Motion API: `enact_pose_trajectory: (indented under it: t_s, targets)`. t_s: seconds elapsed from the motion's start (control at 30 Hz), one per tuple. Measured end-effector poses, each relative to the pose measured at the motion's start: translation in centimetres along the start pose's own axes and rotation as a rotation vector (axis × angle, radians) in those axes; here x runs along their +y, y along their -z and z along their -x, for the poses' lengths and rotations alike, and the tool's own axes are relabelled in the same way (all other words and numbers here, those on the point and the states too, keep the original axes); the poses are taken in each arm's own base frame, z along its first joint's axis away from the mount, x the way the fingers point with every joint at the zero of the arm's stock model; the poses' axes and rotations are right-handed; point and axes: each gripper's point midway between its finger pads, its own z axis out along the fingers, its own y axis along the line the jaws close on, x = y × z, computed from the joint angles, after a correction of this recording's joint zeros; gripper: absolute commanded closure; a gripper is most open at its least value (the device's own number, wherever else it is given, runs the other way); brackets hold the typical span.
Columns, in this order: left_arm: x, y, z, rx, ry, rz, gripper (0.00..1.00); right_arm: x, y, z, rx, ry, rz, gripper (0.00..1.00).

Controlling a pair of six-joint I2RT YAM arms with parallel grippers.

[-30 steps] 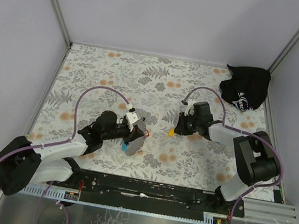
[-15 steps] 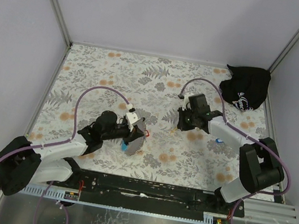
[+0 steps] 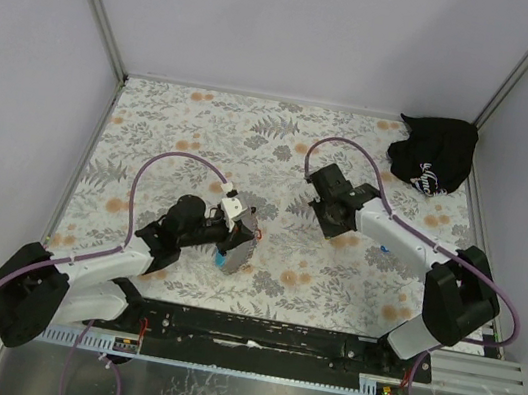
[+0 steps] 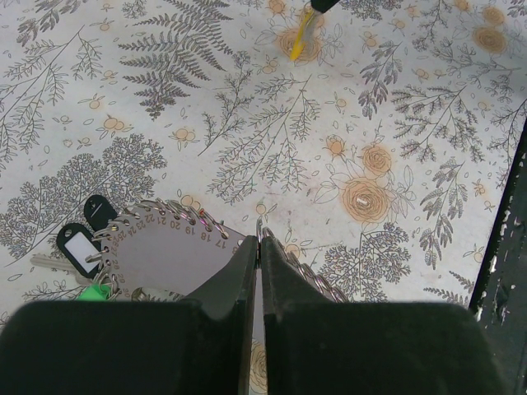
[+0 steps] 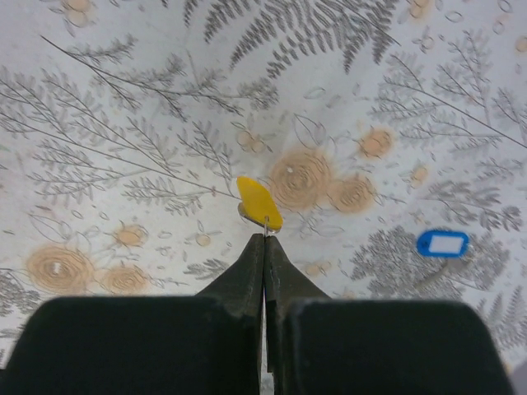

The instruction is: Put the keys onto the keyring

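My left gripper point(image 3: 236, 244) point(image 4: 258, 240) is shut on a metal ring at the edge of the keyring point(image 4: 169, 255), a grey numbered disc lined with rings, held above the floral cloth. A small green piece point(image 4: 99, 290) and two dark tags point(image 4: 80, 245) lie by it. My right gripper point(image 3: 326, 218) point(image 5: 264, 234) is shut on the small wire loop of the yellow key point(image 5: 259, 202), which hangs just above the cloth. The yellow key also shows at the top of the left wrist view point(image 4: 300, 41). A blue key tag point(image 5: 442, 243) lies on the cloth; a blue bit point(image 3: 220, 261) shows beside my left gripper.
A black cloth bag with white print point(image 3: 435, 155) sits in the far right corner. Grey walls point(image 3: 22, 66) enclose the floral table cloth point(image 3: 203, 137). A metal rail point(image 3: 260, 344) with the arm bases runs along the near edge.
My right gripper has moved up and right with the yellow key and turned at the wrist; the key is now hidden under it in the top view. The left arm has not moved.
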Motion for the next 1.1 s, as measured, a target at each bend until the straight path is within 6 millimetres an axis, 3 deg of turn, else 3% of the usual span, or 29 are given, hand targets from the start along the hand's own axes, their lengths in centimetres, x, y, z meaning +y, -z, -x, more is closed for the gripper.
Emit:
enact_pose_trajectory:
  t_s: [0.2,0.33,0.6,0.8,0.97,1.1]
  targets:
    - [0.0,0.0,0.0,0.0,0.0,0.0,1.0,-0.8,1.5,-0.9,0.062,0.038,-0.043,1.0]
    - [0.0,0.0,0.0,0.0,0.001,0.0,1.0,-0.4,1.3,-0.8,0.098,0.08,-0.036,1.0]
    - [0.0,0.0,0.0,0.0,0.001,0.0,1.0,2.1,-3.3,0.5,0.203,0.188,0.019,1.0]
    - [0.0,0.0,0.0,0.0,0.001,0.0,1.0,3.9,-6.3,3.2,0.193,0.225,0.069,0.99]
    - [0.0,0.0,0.0,0.001,0.001,0.0,1.0,4.7,-8.0,4.3,0.186,0.242,0.092,0.96]
    - [0.0,-0.1,-0.2,0.008,0.004,0.0,1.0,5.1,-8.2,4.8,0.17,0.247,0.104,0.87]
